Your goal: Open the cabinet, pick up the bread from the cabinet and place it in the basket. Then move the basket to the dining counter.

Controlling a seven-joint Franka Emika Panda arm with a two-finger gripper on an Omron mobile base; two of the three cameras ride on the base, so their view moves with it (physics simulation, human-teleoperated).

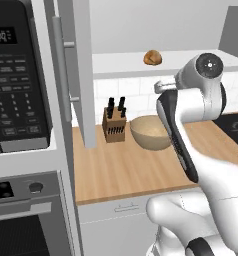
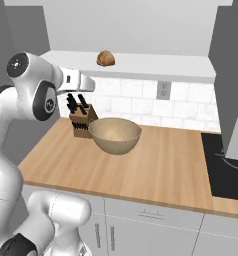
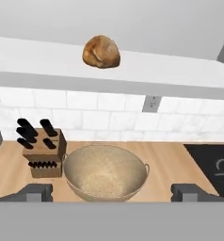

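The gripper (image 3: 112,192) has its two dark finger tips (image 3: 36,192) spread wide apart with nothing between them, and it hangs in the air on the near side of the worktop, looking toward the tiled wall. In the left base view the hand sits at the end of the arm's raised upper joint, above the near edge of the basket, and touches nothing. Just beyond the gripper, the basket (image 3: 105,172) stands upright on the wooden worktop (image 2: 141,170), a wide tan bowl with nothing in it. To the left of the basket and close beside it stands a wooden knife block (image 3: 42,155) with black handles sticking up; from the hand view the two look near each other, though whether they touch I cannot tell. Above them, the bread (image 3: 101,52) lies on the white shelf (image 3: 180,70) of the cabinet (image 1: 76,70), roughly over the left half of the basket and well apart from the gripper. The cabinet is open: its light grey left door stands swung outward, edge-on in the left base view, with its long bar handle (image 1: 58,70) facing the camera. Behind the worktop runs a white tile backsplash (image 2: 136,102) with a wall outlet (image 2: 163,90) right of the basket. To the right a black cooktop (image 2: 226,165) is set into the worktop. At far left a black microwave (image 1: 16,80) sits above an oven (image 1: 21,220).
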